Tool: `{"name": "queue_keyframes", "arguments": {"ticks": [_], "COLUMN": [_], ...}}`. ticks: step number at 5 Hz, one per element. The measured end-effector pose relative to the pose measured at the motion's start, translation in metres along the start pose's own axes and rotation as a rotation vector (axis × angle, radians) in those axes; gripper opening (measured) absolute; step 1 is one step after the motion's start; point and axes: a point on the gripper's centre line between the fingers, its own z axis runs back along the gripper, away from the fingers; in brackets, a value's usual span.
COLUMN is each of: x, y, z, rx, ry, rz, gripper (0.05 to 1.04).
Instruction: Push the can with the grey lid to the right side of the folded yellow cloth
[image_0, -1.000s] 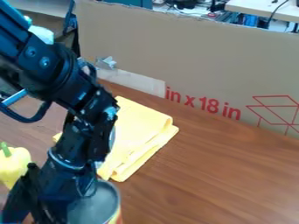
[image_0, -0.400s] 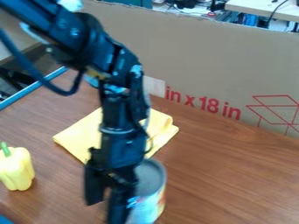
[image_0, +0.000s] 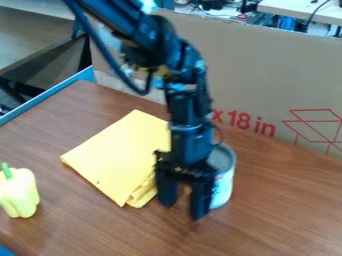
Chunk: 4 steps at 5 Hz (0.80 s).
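Item: one gripper (image_0: 182, 211), black, two-fingered, hanging down over the desk (image_0: 280, 210) a little below the middle of the view. Condition: fingers spread, with an open gap between them.

Item: one can (image_0: 224, 187), metallic, with a grey top and a printed label, upright. Location: just beside the gripper, at about 2 o'clock from its fingertips, partly hidden behind the finger on the right of the view. Whether that finger touches it cannot be told.

Item: one yellow cloth (image_0: 120, 155), folded, flat on the desk. Location: at 10 o'clock from the fingertips, its layered folds close to the finger on the left of the view; one corner points to 6 o'clock, another to 9 o'clock.

Item: one yellow bell pepper (image_0: 21, 195) with a green stem (image_0: 7, 171), upright. Location: well apart from the gripper, at 9 o'clock, near the left edge of the view.

Item: one arm (image_0: 190, 100), black, entering at 11 o'clock from the top edge and bending down to the gripper, a dark cable hanging from it.

Surroundings: desk, brown wood-grain top; cardboard panel (image_0: 274, 75) with red print, standing along the far side from 11 to 3 o'clock; blue strip (image_0: 43, 95) along the desk's edge at 10 o'clock.
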Motion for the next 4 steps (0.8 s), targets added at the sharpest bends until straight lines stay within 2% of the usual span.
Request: {"name": "queue_keyframes", "arguments": {"ticks": [1, 2, 3, 4], "x": [0.023, 0.023, 0.003, -0.038], "y": [-0.006, -0.006, -0.006, 0.011], "z": [0.003, 0.004, 0.011, 0.024], "rx": [0.036, 0.038, 0.062, 0.143], "ry": [-0.027, -0.033, -0.046, -0.015], "rz": [-0.036, -0.026, -0.02, 0.013], "gripper": [1.0, 1.0, 1.0, 1.0]}}
